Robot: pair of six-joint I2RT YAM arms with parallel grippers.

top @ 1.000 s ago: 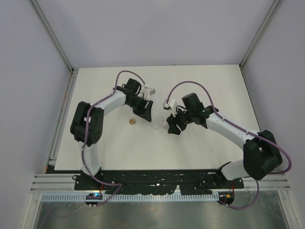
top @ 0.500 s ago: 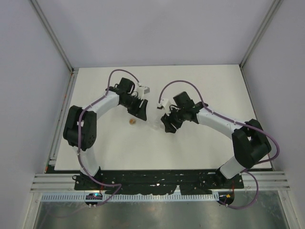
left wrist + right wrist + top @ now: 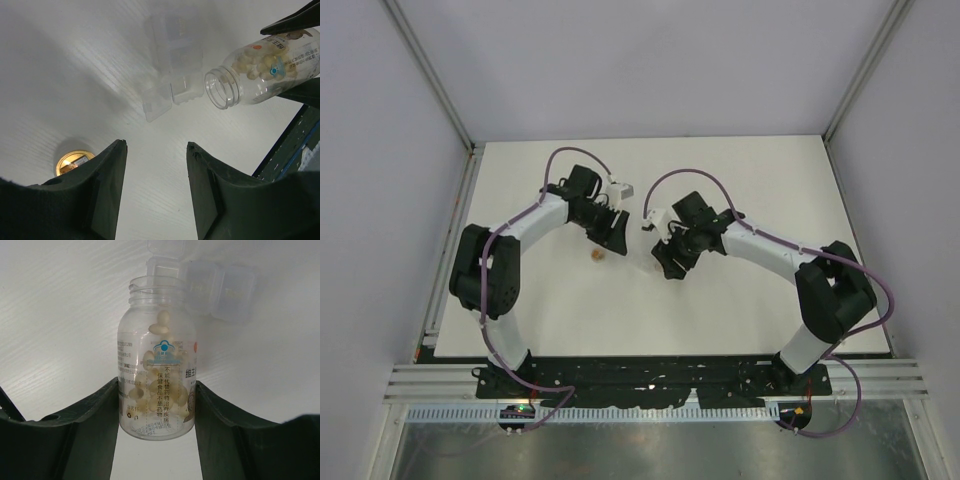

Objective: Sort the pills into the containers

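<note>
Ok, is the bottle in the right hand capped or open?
Open: the bottle shows a bare threaded neck, no cap, pale pills inside.

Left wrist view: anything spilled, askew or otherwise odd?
Nothing spilled. The capless bottle hangs tipped in the right pincer, mouth toward the clear pill box, its pills inside. A gold cap lies apart on the table.

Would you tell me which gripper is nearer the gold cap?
Left. The left gripper hangs open just beside the cap; the right gripper, holding the bottle, is farther off.
</note>
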